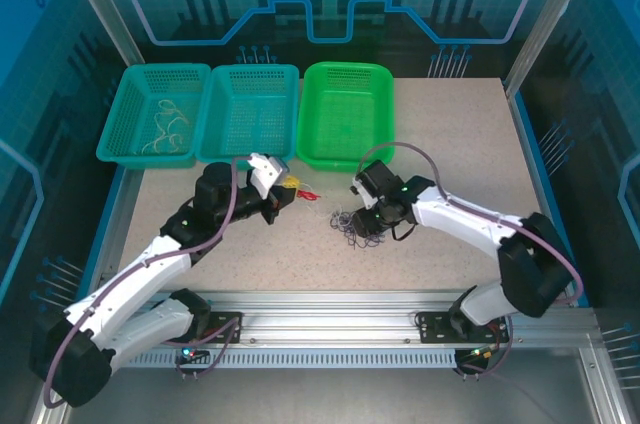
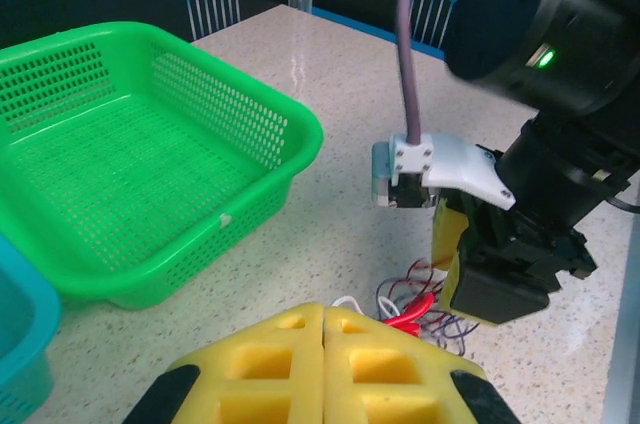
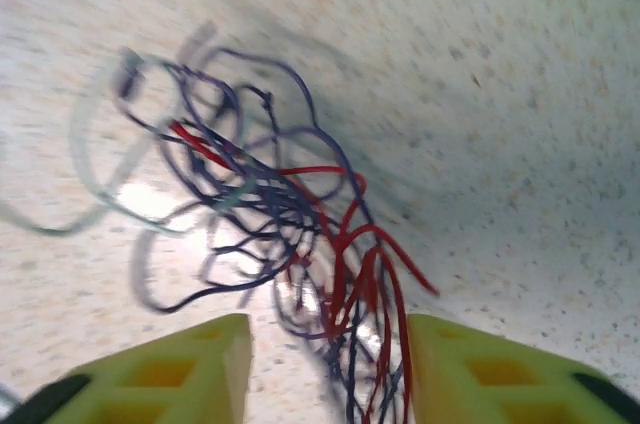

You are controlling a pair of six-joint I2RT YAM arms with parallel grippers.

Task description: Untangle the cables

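A clump of dark purple and red cables (image 3: 290,214) lies on the speckled table, seen as a dark tangle (image 1: 354,231) from above. My right gripper (image 3: 330,369) hangs just over it, open, its yellow fingers (image 3: 190,364) apart with loose strands running between them. My left gripper (image 2: 325,322) is shut. A red cable (image 2: 412,310) and small white loops come out right behind its fingertips, so it seems pinched there. From above, that red cable (image 1: 307,196) sticks out at the left gripper (image 1: 291,187) tip, left of the clump. Cream cables (image 1: 168,125) lie in the far-left basket.
Three baskets stand along the back: two teal ones (image 1: 130,139) (image 1: 215,139) and a green one (image 1: 312,149), the green one (image 2: 280,134) close to my left hand. The right arm's black wrist (image 2: 545,194) stands just ahead of the left gripper.
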